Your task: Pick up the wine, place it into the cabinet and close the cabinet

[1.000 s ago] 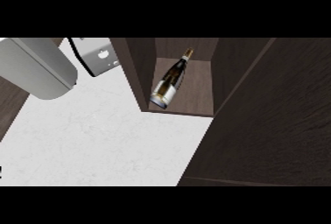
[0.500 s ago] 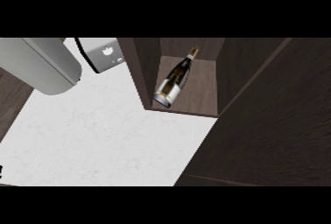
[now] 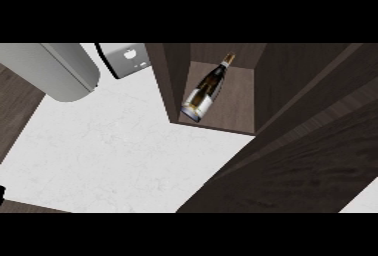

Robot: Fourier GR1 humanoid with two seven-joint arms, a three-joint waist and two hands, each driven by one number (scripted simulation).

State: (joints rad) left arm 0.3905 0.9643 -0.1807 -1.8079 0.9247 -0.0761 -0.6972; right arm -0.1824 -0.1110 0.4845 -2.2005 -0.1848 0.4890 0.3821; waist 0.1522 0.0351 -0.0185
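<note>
Bottom left edge: a small black sliver [image 3: 2, 194], possibly part of a hand, too little showing to say which one or how the fingers stand. Can't tell the state of either hand.

Lower right: dark wood cabinet door [image 3: 310, 165] fills the near right corner and runs diagonally up toward the top right. It stands swung out, not shut against the cabinet opening.

Centre and left: white marbled counter top [image 3: 118, 150], bare in the visible area. Dark wood strip borders it along the left side.

Further up, centre right: cabinet [image 3: 171, 75] interior open to view. Left side wall is a dark vertical panel; the floor of the compartment is lighter brown wood.

Wine bottle [image 3: 207, 90] sits inside that compartment, lying tilted, neck with gold foil pointing to the far top right, base toward the near left corner of the cabinet floor. Dark glass, white and silver label on the lower body. Bottle is close against the left wall; contact not resolvable. Nothing is gripping it.

Top left: large grey rounded cylinder-like object stands at the upper left edge, on the counter, well apart from the bottle.

Just right of it at the top: a light grey boxy part [image 3: 127, 59] with black edging, beside the cabinet's left wall.
</note>
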